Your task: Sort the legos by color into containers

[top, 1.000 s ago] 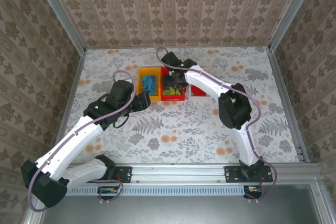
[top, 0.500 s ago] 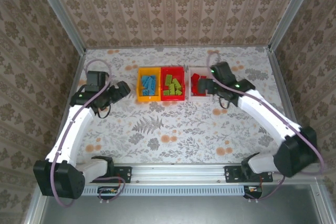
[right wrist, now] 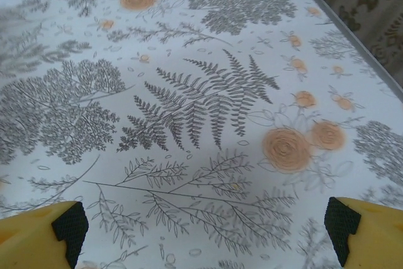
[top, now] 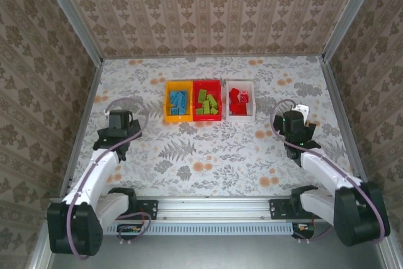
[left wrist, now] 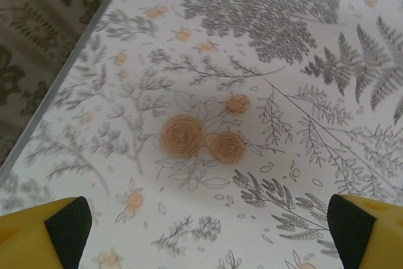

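Note:
Three containers stand in a row at the back middle of the table. The yellow-orange bin (top: 178, 103) holds blue legos (top: 179, 101). Green legos (top: 207, 103) lie in the red bin (top: 207, 116), and red legos (top: 238, 98) lie in the white bin (top: 241, 116). My left gripper (top: 119, 125) (left wrist: 208, 234) hangs open over bare cloth at the left, well short of the bins, with nothing between its yellow, black-padded fingers (left wrist: 63, 226). My right gripper (top: 293, 125) (right wrist: 204, 231) is open and empty over bare cloth at the right, its fingers (right wrist: 349, 225) spread wide.
The table wears a white cloth printed with grey ferns and orange roses (left wrist: 184, 135). Metal rails and patterned walls close it in, with the left wall edge (left wrist: 56, 92) close to my left gripper and the right wall edge (right wrist: 352, 36) close to my right one.
Both arms have drawn back from the bins toward the near sides of the table and folded. Both grippers have opened wide. The bins stay put.

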You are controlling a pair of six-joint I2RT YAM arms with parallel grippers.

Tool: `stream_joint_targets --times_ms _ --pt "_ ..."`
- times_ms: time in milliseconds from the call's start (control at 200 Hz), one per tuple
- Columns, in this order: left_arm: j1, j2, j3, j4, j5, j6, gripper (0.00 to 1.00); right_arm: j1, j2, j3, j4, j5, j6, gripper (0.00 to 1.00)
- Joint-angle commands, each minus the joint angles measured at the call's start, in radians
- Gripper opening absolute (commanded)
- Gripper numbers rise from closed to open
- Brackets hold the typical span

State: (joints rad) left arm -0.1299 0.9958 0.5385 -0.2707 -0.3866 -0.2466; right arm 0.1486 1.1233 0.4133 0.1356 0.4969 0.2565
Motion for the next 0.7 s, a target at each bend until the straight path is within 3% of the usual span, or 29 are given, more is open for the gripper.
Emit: stream_joint_targets --times_ms 0,125,255,390,435,515,545,575,695 --pt "0.012 0.075 -0.054 0.344 0.050 0.176 1.00 -0.004 0.118 0.014 0.270 -0.031 -0.092 1.00" --pt "0.044 0.258 -0.059 0.564 0.113 0.204 1.00 -0.017 0.247 0.055 0.434 -0.096 -0.143 1.00" --pt "0.070 0.404 -0.021 0.734 0.186 0.251 1.00 -0.063 0.329 0.148 0.340 -0.194 -0.164 1.00" --pt "0.102 0.515 -0.019 0.922 0.269 0.278 1.00 -0.120 0.339 0.014 0.627 -0.269 -0.170 0.99" --pt "0.106 0.503 -0.024 0.896 0.303 0.274 1.00 -0.143 0.349 -0.023 0.707 -0.309 -0.162 1.00" --pt "0.106 0.503 -0.108 1.049 0.313 0.280 1.00 -0.143 0.403 -0.042 0.776 -0.345 -0.173 1.00" --pt "0.105 0.526 -0.156 1.155 0.302 0.279 1.00 -0.142 0.425 -0.061 0.858 -0.344 -0.179 1.00" --pt "0.104 0.554 -0.190 1.269 0.283 0.287 1.00 -0.142 0.408 -0.061 0.830 -0.334 -0.174 1.00" --pt "0.100 0.545 -0.147 1.157 0.246 0.266 1.00 -0.134 0.404 -0.065 0.826 -0.302 -0.171 1.00"
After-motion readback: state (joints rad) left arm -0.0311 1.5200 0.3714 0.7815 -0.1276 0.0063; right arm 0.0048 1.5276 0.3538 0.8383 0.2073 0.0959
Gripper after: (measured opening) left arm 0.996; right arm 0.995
